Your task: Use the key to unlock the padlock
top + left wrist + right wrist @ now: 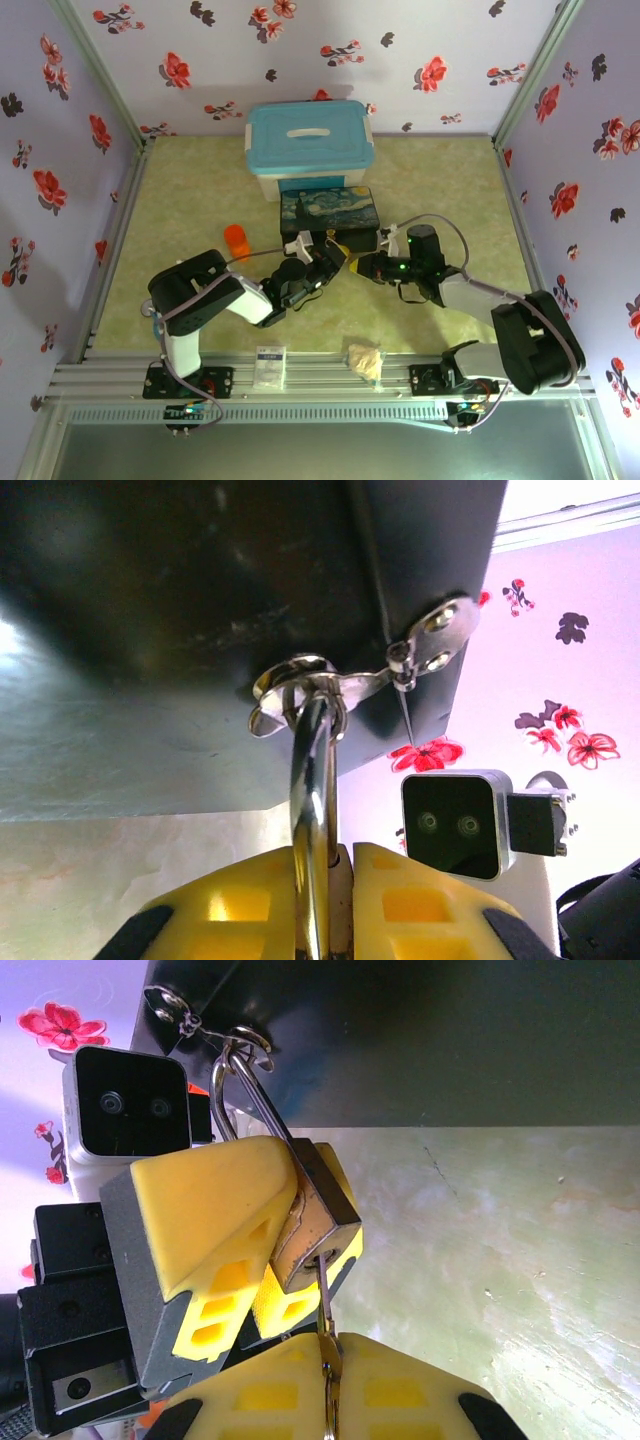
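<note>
A: Brass-gold padlock (pixel 318 1218), silver shackle (pixel 312 800), silver key (pixel 325 1295), yellow pads (pixel 215 1210)!
B: And the box (pixel 330 212): swirling blue-and-yellow night sky. Far behind, a white tub (pixel 268 186), turquoise lid (pixel 310 135).
A: Orange cylinder (pixel 238 241) left, mottled green table (pixel 450 190), lilac walls (pixel 400 30), red and black flowers.

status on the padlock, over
Left pincer shut on padlock. Right pincer shut on key, tip in keyhole. Shackle hooked through box hasp. Nothing in the way.

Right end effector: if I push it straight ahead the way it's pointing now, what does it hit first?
The padlock body: the key pinched in the right end effector sits at its keyhole, with the dark box beyond. How deep the key is in is unclear.
</note>
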Controlling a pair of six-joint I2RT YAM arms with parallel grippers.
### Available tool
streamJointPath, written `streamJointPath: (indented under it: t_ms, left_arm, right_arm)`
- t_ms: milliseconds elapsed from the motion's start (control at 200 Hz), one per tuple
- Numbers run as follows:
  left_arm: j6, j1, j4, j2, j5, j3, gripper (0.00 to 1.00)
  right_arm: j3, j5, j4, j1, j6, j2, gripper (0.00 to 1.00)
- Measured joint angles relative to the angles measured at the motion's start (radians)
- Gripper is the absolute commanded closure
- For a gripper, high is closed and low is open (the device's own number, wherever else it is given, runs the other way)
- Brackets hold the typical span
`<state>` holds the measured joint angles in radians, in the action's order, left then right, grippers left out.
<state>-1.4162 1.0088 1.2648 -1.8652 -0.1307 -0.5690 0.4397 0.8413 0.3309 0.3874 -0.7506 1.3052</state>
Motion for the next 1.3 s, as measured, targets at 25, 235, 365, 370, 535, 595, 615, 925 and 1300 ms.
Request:
streamJointPath:
  t_ms: [25,235,365,370,535,595,615,925,1300]
  left_arm:
    - [0.0,0.001,0.0,0.0,0.0,0.001,1.0]
    - [0.0,0.004,0.014,0.0,-0.007,0.007,1.0]
    - [0.001,0.004,0.027,0.0,-0.01,0.007,1.0]
    - [0.001,0.004,0.027,0.0,-0.01,0.007,1.0]
    - [0.002,0.004,0.021,0.004,-0.027,0.008,1.0]
    - [0.005,0.004,0.021,0.004,-0.036,0.009,1.0]
    - [0.005,0.004,0.021,0.004,-0.039,0.01,1.0]
    - [0.005,-0.001,-0.006,0.004,-0.073,0.013,1.0]
    - [-0.015,0.002,0.005,0.047,-0.035,-0.006,1.0]
  right_arm:
    - [0.0,0.002,-0.002,-0.003,0.0,0.0,0.93]
    - [-0.013,0.008,0.041,-0.009,-0.05,0.0,0.99]
    - [-0.052,0.06,0.181,-0.042,-0.156,0.027,1.0]
    - [-0.052,0.062,0.183,-0.043,-0.16,0.029,1.0]
    - [-0.052,0.146,0.3,-0.068,-0.247,0.117,1.0]
    - [-0.052,0.173,0.354,-0.075,-0.286,0.151,1.0]
    - [-0.052,0.181,0.369,-0.077,-0.304,0.163,1.0]
    - [-0.062,0.271,0.763,-0.099,-0.524,0.401,1.0]
    - [-0.092,0.196,0.901,-0.077,-0.487,0.348,1.0]
